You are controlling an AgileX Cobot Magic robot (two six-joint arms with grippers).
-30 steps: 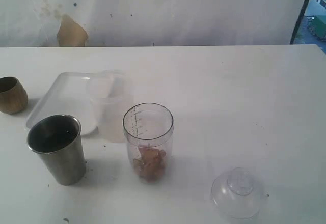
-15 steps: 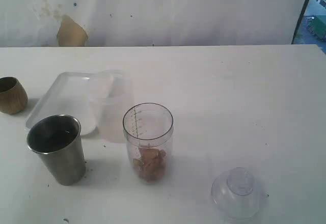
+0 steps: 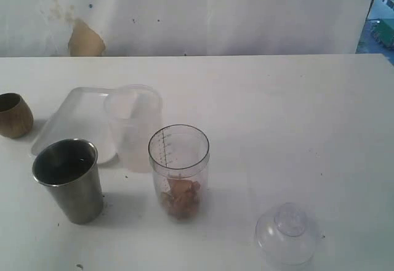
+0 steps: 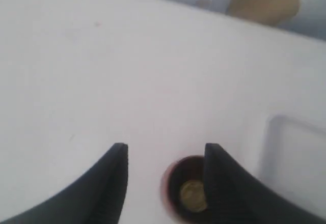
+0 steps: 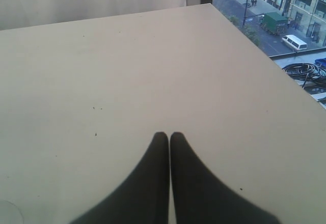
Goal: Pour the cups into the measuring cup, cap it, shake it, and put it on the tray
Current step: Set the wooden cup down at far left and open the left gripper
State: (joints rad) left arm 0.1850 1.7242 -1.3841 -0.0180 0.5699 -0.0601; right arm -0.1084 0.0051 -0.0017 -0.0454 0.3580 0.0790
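- While the left pincer (image 4: pixel 165 147) hung over the desk (image 3: pixel 295 117), we saw its two dark fingers (image 4: pixel 114 183) standing apart, clamped on nothing.
- We saw the brown cup (image 4: pixel 178 187) upright on the desk below that gap, well below one finger and partly hidden by it. They were not touching.
- We found the right pincer (image 5: pixel 169 135) pressed together, tip against tip, over a bare stretch of desk near a far corner.
- We saw the measuring cup (image 3: pixel 179 171) upright and uncapped near the front middle, with brownish pieces lying in its bottom.
- We noted the tumbler (image 3: pixel 69 180) upright to its left, apart from it and dark inside.
- We saw the tray (image 3: pixel 68 120) lying flat behind the tumbler, with a frosted tub (image 3: pixel 132 126) standing at its right end, just behind the measuring cup.
- We found the cap (image 3: pixel 287 234) resting knob up on the desk, well to the right of the measuring cup, near the front edge.
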